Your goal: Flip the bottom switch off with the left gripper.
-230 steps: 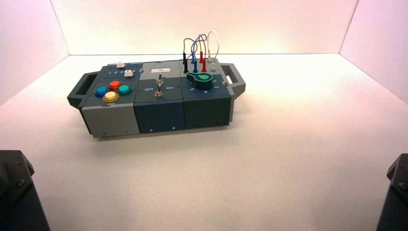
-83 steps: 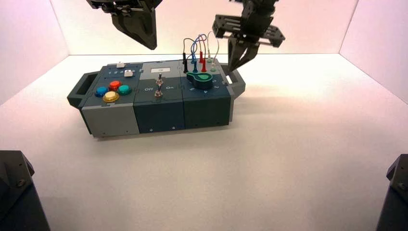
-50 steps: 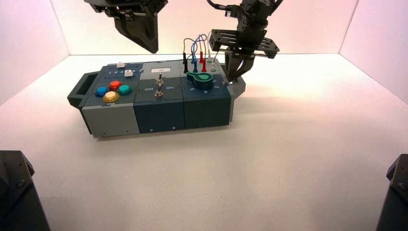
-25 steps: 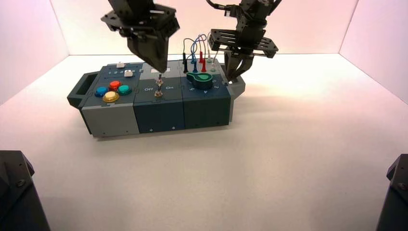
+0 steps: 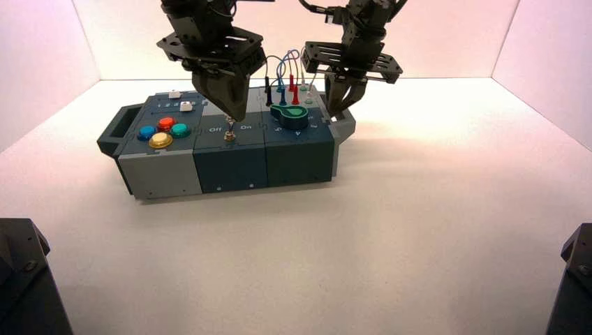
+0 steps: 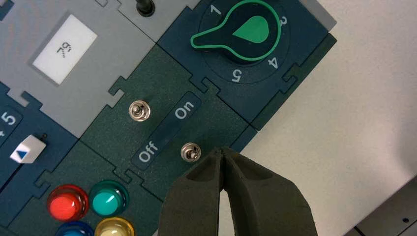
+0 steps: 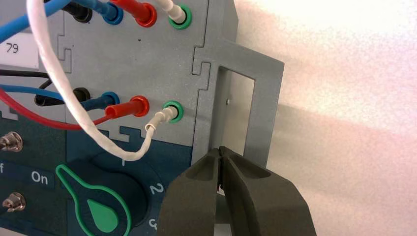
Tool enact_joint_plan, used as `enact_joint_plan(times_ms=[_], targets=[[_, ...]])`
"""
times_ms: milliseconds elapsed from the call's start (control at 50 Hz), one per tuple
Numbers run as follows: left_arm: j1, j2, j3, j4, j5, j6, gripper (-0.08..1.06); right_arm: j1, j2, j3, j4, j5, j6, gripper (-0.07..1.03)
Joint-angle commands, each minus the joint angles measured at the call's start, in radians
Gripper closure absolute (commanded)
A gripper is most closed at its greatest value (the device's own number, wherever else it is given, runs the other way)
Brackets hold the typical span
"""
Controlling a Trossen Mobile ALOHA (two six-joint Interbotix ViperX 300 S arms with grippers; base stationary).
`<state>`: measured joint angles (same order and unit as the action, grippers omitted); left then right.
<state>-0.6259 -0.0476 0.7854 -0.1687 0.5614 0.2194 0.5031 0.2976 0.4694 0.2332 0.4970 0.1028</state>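
Readable lettering, all on the box (image 5: pixel 230 157).

1. Dark green middle panel: a strip label (image 6: pixel 166 127) between the two toggle switches reads "Off" at one end and "On" at the other. The high view shows the same words (image 5: pixel 230 128), "Off" toward the box's left edge, "On" toward its right.
2. Grey panel at the back edge: a white display (image 6: pixel 64 48) shows "79", confirmed in the right wrist view (image 7: pixel 17 50).
3. Dial panel near the right edge: numerals around the green-rimmed knob (image 6: pixel 241 32); "1", "4" and "5" are legible. The right wrist view gives "2".
4. Slider panel: a "5" (image 6: pixel 8 118) beside the white slider cap.
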Motion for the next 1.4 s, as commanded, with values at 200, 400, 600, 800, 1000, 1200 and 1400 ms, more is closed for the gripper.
enact_joint_plan(times_ms=[200, 400, 600, 800, 1000, 1200, 1400], targets=[[-0.006, 0.025, -0.038, 0.005, -0.023, 0.017, 1.01, 0.006, -0.008, -0.018, 0.003, -0.003, -0.003, 0.98], [-0.006, 0.051, -0.061, 0.008, -0.023, 0.026, 1.01, 0.006, -0.003, -0.017, 0.003, -0.002, -0.005, 0.98], [-0.006, 0.069, -0.078, 0.018, -0.025, 0.037, 1.01, 0.006, 0.002, -0.012, 0.003, -0.003, -0.006, 0.98], [-0.002, 0.087, -0.077, 0.020, -0.023, 0.055, 1.01, 0.006, 0.003, -0.012, 0.003, -0.003, -0.008, 0.98], [0.014, 0.091, -0.071, 0.021, -0.025, 0.066, 1.01, 0.006, 0.005, -0.017, 0.003, -0.003, -0.009, 0.98], [0.029, 0.089, -0.069, 0.023, -0.025, 0.069, 1.01, 0.006, 0.006, -0.018, 0.003, -0.003, -0.009, 0.98], [0.032, 0.086, -0.064, 0.023, -0.023, 0.069, 1.01, 0.006, 0.006, -0.018, 0.003, -0.002, -0.009, 0.98]])
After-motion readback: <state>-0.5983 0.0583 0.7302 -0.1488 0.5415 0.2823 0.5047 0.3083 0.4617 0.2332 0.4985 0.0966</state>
